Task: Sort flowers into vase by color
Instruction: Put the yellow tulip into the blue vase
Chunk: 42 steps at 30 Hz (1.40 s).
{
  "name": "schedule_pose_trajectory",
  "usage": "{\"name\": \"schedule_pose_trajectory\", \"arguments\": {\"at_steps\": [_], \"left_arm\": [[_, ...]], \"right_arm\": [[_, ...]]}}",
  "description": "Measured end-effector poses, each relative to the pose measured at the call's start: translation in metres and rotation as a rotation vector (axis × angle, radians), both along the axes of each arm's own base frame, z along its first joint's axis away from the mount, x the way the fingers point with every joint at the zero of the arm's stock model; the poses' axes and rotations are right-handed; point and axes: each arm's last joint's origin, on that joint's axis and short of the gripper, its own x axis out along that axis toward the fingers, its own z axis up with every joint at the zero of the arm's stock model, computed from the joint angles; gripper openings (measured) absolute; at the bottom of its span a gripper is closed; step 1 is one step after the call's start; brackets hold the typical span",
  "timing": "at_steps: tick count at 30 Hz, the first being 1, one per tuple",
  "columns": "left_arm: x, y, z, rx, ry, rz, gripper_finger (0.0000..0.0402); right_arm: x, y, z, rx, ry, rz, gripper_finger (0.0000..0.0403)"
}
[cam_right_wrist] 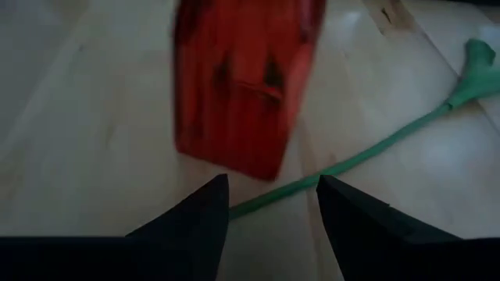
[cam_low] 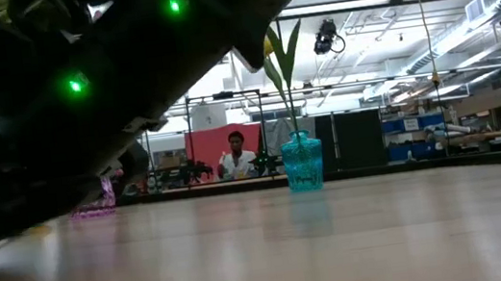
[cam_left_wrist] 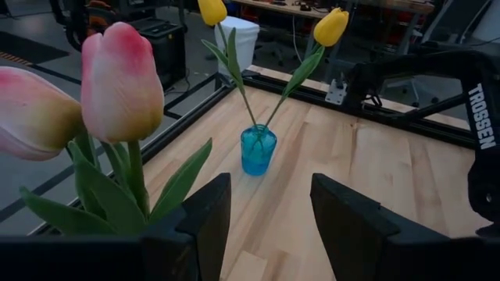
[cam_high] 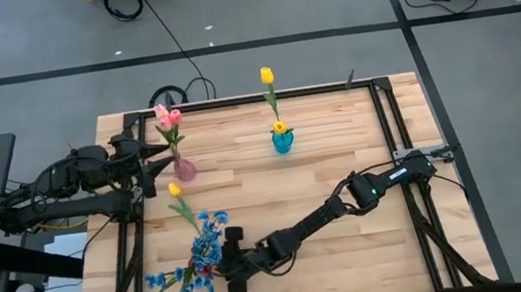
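Two pink tulips (cam_high: 168, 118) stand in a small pink vase (cam_high: 184, 168). Two yellow tulips (cam_high: 268, 76) stand in a teal vase (cam_high: 283, 141). A third yellow tulip (cam_high: 176, 189) lies on the table, its stem running into the blue sprays (cam_high: 203, 242) near the front left. My left gripper (cam_high: 152, 166) is open beside the pink vase, with the pink tulips (cam_left_wrist: 117, 86) close by one finger. My right gripper (cam_right_wrist: 273, 204) is open low over a green stem (cam_right_wrist: 375, 148) on the wood, with a red vase (cam_right_wrist: 242, 78) just ahead.
A dark metal frame (cam_high: 388, 119) borders the table on three sides. More blue sprays (cam_high: 173, 289) lie at the front left corner. Bare wood (cam_high: 356, 254) spreads over the middle and the right of the table. A person (cam_low: 238, 162) stands far behind the table.
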Motion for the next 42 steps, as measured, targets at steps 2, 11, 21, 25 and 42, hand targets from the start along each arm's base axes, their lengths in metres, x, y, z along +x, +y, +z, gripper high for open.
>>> {"name": "schedule_pose_trajectory", "arguments": {"at_steps": [2,11,21,25,42], "left_arm": [[0.0,0.0,0.0,0.0,0.0,0.0,0.0183],[0.0,0.0,0.0,0.005,0.003,-0.002,0.0183],[0.0,0.0,-0.001,0.006,0.007,-0.003,0.0183],[0.0,0.0,0.0,0.006,0.006,-0.003,0.0183],[-0.011,-0.001,0.019,0.012,-0.018,-0.006,0.0183]], "right_arm": [[0.0,-0.004,-0.001,-0.004,0.019,-0.006,0.0209],[-0.002,-0.017,-0.002,0.008,0.088,-0.095,0.0208],[-0.023,-0.034,0.024,-0.082,0.264,-0.264,0.0207],[-0.024,-0.034,0.043,-0.047,0.231,-0.263,0.0207],[-0.024,-0.056,0.017,0.09,0.263,-0.33,0.0175]]}}
